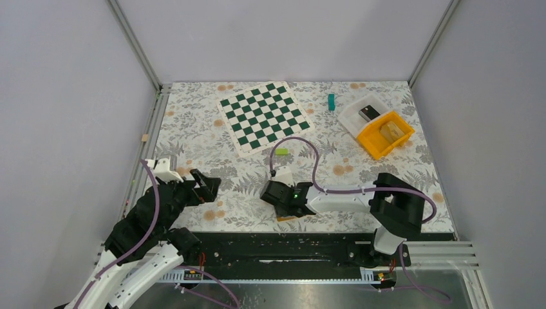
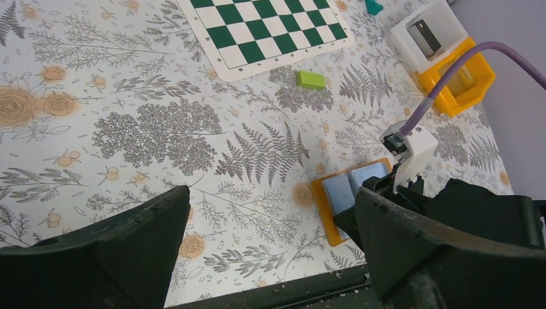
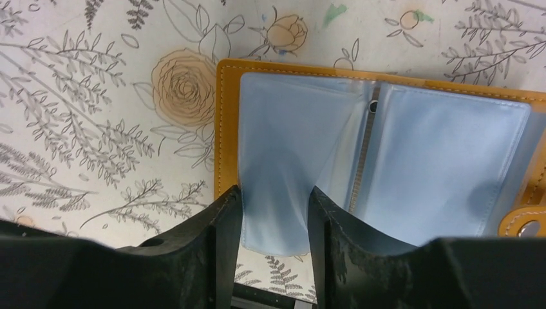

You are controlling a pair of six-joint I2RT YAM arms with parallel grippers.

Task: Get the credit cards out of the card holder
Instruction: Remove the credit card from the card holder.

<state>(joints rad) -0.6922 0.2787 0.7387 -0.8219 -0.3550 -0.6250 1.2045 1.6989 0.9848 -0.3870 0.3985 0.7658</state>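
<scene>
Hanging well to the near left of the chessboard [image 1: 265, 116], my left gripper [image 1: 209, 185] has its fingers [image 2: 129, 257] spread wide. They hold nothing and touch nothing, with only the flowered table [image 2: 161, 135] between them.

On the near side of the chessboard, well apart from it at the table's near edge, the card holder [image 3: 225, 129] lies open and flat. Two light-blue plastic sleeves [image 3: 283, 129] sit side by side in it. My right gripper [image 3: 275, 196] is down on the left one, its fingers [image 3: 222, 257] only a narrow gap apart with blue sheet showing in that gap. The sheet creases toward my fingertips, but I cannot tell whether I am nipping it or only resting on it.

From above, my right gripper hides nearly all of the holder, leaving one orange sliver. In my right wrist view my fingers hide the card's near edge, and the frame cuts off the holder's right end beside a snap tab [image 3: 521, 225]. From my left wrist, the holder's right half is lost behind my right gripper.

A small green block [image 1: 282, 151] lies just off the chessboard's near edge. To the chessboard's right stand a teal piece [image 1: 331, 102] and an orange bin [image 1: 386, 135] against a white tray [image 1: 353, 119]. What they hold is too small to make out.
</scene>
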